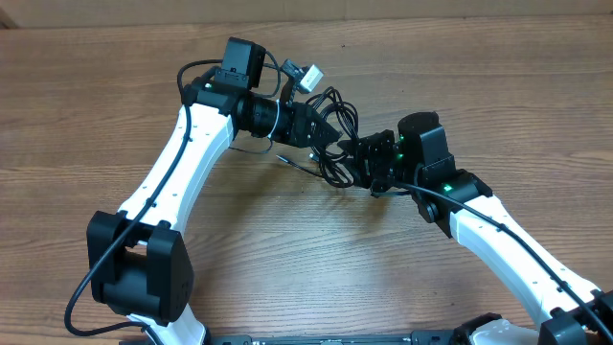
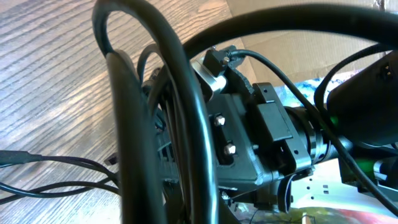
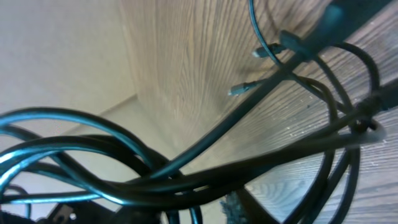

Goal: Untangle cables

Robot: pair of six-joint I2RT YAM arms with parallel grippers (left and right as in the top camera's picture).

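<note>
Cables point(image 1: 335, 144) bunched mid-frame, loose plug ends point(image 1: 284, 159) pointing left. Left pincer point(image 1: 326, 132) and right pincer point(image 1: 364, 160) both in the tangle; can't tell how far open.

Work surface: flat brown wood-grain table top point(image 1: 287, 249), extending beneath and on every side of the left gripper point(image 1: 329, 134) and the right gripper point(image 1: 356, 155). Beyond both grippers, at the table's far edge: pale tan cardboard panel point(image 1: 431, 8). Beside the table edge in the right wrist view: plain beige surface point(image 3: 50, 56), identity unclear. Lighting: even and diffuse.
</note>
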